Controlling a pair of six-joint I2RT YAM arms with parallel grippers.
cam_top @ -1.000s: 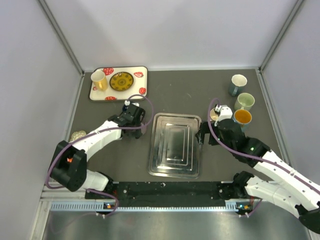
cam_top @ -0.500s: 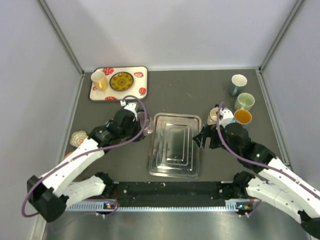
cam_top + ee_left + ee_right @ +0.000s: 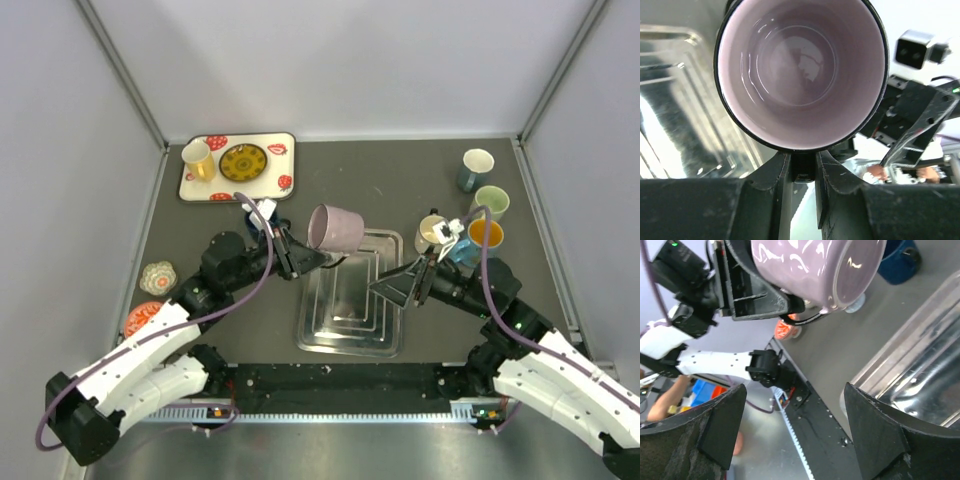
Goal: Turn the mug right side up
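Note:
A lilac mug (image 3: 337, 228) hangs in the air over the far left corner of the metal tray (image 3: 350, 338), lying on its side. My left gripper (image 3: 303, 260) is shut on its dark handle. In the left wrist view the mug's open mouth (image 3: 800, 65) faces the camera, and the handle sits pinched between my fingers (image 3: 775, 175). My right gripper (image 3: 392, 285) is open and empty, to the right of the mug and pointing toward it. The right wrist view shows the mug (image 3: 810, 270) from the side, held by the left gripper (image 3: 760, 290), above my spread right gripper (image 3: 792, 390).
A strawberry-print tray (image 3: 237, 166) with a yellow cup (image 3: 197, 158) and a plate stands at the back left. Several mugs stand at the right: (image 3: 477, 168), (image 3: 490, 203), (image 3: 485, 236), (image 3: 432, 230). Two small dishes (image 3: 157, 275) lie at the left edge.
My left gripper has lifted the mug from the table left of the tray up over the tray's corner. My right gripper has swung toward the mug.

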